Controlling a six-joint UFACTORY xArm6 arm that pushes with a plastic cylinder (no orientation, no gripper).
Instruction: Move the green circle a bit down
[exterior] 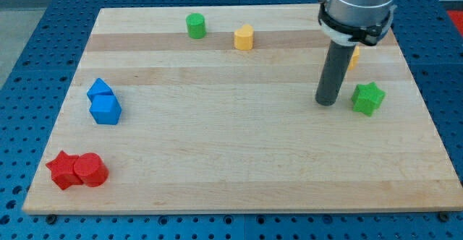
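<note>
One green circle [196, 26] sits near the table's [239, 168] top edge, left of a yellow block [244, 37]. My tip [326, 103] rests far off to the view's right, just beside a green star [368, 98]; no gripper exists to open or close.

Bright, even light; sharp, faint shadows

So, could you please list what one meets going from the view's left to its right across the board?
Red star → red cylinder → blue blocks → green circle → yellow block → my tip → green star.
</note>
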